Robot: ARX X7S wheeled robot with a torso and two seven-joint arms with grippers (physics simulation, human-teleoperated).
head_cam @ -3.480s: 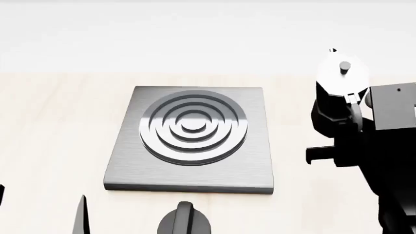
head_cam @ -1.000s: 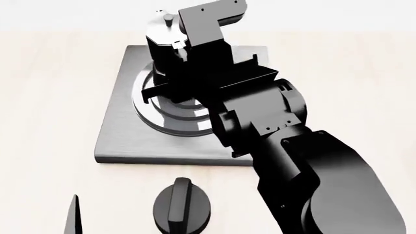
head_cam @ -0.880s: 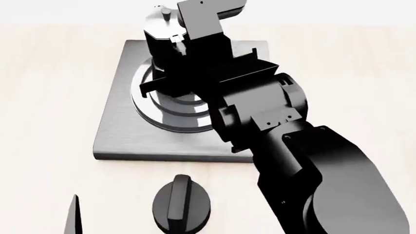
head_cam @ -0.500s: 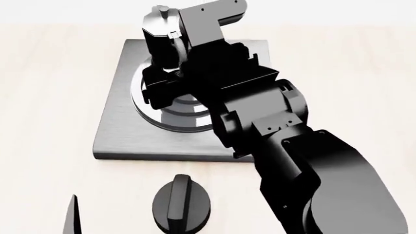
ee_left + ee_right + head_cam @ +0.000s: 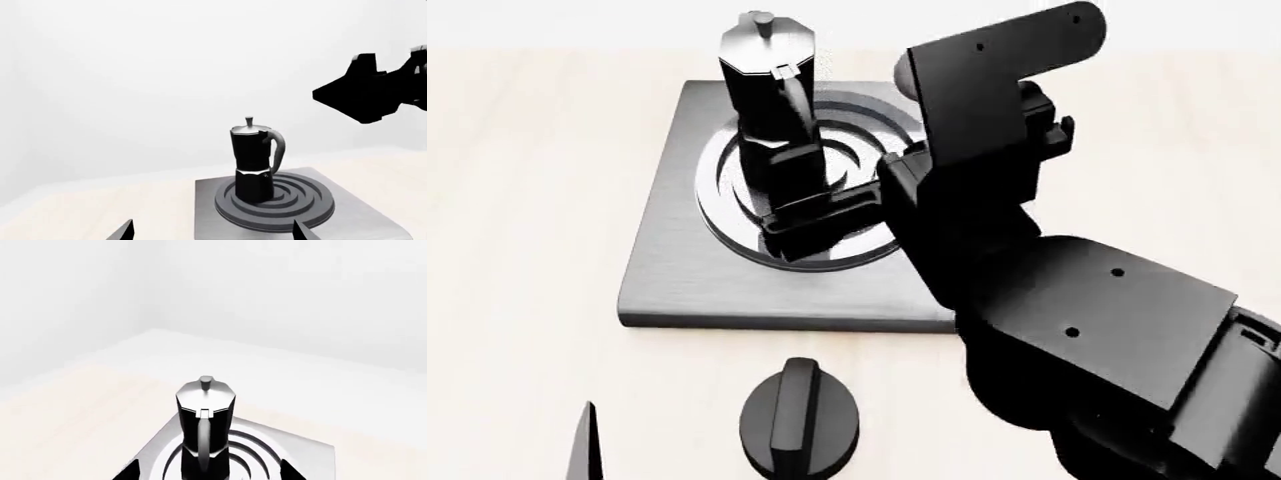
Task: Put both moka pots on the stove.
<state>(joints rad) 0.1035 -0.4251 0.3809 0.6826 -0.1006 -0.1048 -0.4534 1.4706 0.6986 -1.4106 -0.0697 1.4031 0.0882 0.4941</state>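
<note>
At the lower left of the head view I see the thin edge of my left gripper (image 5: 586, 440), fingertips spread apart in its wrist view, with the round black knob (image 5: 801, 420) just right of it. Upper centre-left, one moka pot (image 5: 767, 85) stands upright on the stove (image 5: 667, 270), on the ring burner (image 5: 727, 215). Further right, my right gripper (image 5: 814, 205) hangs beside the pot, fingers parted, gripping nothing.

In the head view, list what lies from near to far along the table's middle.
Low round black knob with a ridge → near edge of the flat square brushed grey metal stove → raised concentric ring burner → tall faceted black moka pot with a silver lid, standing on the burner.
</note>
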